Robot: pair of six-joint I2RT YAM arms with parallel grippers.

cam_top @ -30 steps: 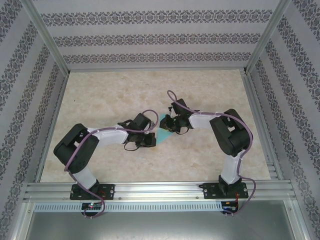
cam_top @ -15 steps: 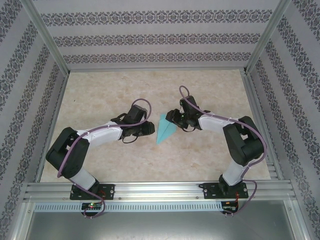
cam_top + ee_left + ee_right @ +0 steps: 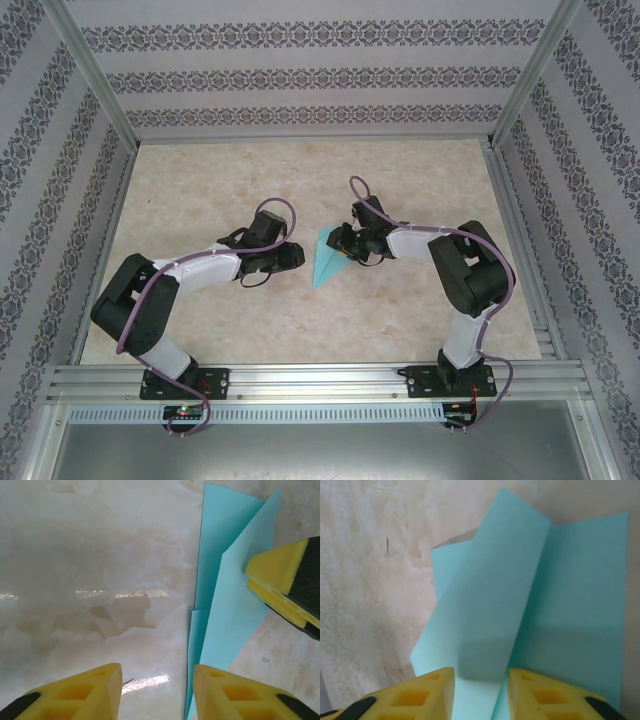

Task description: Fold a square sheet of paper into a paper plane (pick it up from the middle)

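Observation:
The paper plane [image 3: 325, 262] is a slim turquoise folded dart lying on the marble table between the two arms, its point toward the near side. My left gripper [image 3: 297, 257] stands just left of it, open, with bare table between its jaws [image 3: 157, 692]; the paper's edge [image 3: 225, 600] runs beside its right finger. My right gripper [image 3: 341, 247] is at the dart's far right edge, open, and a raised flap of the paper [image 3: 485, 600] runs up between its fingertips [image 3: 481, 695]. One of its yellow fingers [image 3: 276, 575] rests over the paper in the left wrist view.
The marble table [image 3: 250, 180] is fenced by aluminium rails [image 3: 320, 380] at the near edge and by patterned walls [image 3: 320, 70] at the back and sides. Both arms reach inward toward the middle.
Both grippers let go and drew back from the paper, leaving it on the table. The right gripper then moved back left onto its edge; the left stays just off it.

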